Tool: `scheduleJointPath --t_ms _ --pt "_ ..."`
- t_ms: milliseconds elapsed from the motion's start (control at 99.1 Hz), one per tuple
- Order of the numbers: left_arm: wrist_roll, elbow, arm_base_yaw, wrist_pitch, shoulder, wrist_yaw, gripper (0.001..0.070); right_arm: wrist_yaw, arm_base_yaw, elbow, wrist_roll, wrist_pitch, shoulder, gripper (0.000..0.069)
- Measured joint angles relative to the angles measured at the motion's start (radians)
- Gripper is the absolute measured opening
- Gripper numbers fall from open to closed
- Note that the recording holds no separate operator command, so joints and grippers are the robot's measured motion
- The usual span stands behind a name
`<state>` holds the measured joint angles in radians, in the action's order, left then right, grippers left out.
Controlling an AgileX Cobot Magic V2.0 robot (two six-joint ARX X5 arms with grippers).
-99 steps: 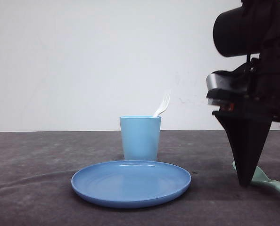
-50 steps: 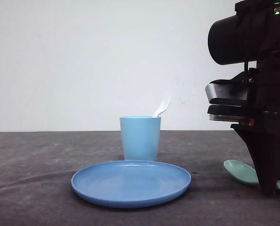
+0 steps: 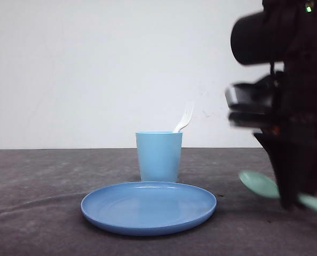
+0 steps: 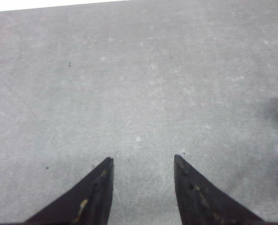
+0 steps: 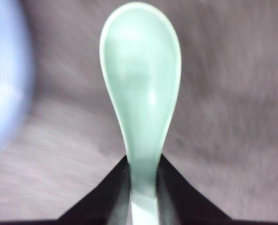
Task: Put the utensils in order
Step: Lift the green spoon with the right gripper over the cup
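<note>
Pinching the spoon (image 5: 141, 93) by its handle, the right gripper (image 5: 142, 180) has the bowl pointing ahead at 12 o'clock; the left gripper (image 4: 142, 161) hangs spread, empty.

spoon (image 5: 141, 93): mint-green plastic, smooth, with a soft sheen along the bowl.
fork (image 3: 184, 118): white plastic, slightly translucent, smooth.
cup (image 3: 158, 156): light blue plastic, smooth, satin rather than shiny.
plate (image 3: 148, 207): blue plastic, smooth, faint gloss on the rim.
counter (image 4: 129, 84): grey matt covering, finely speckled and scuffed, cloth-like.
fingers (image 4: 96, 197): black matt plastic, scratched, with yellowish flecks.
wall (image 3: 94, 69): white, matt, plain.
</note>
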<state>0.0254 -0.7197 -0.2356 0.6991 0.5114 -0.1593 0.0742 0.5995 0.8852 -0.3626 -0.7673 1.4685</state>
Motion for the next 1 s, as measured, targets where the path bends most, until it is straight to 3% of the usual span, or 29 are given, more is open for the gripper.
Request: scheduleJointPath --t_ms 303,999 --pt "0.000 0.000 0.000 0.000 0.000 0.000 0.0236 0.000 0.051 0.122 0.045 0.076 -0.111 0.0066" --pt "0.000 0.000 0.000 -0.001 0.000 0.000 0.0236 0.012 0.121 0.148 0.114 0.606 -0.054 0.0066"
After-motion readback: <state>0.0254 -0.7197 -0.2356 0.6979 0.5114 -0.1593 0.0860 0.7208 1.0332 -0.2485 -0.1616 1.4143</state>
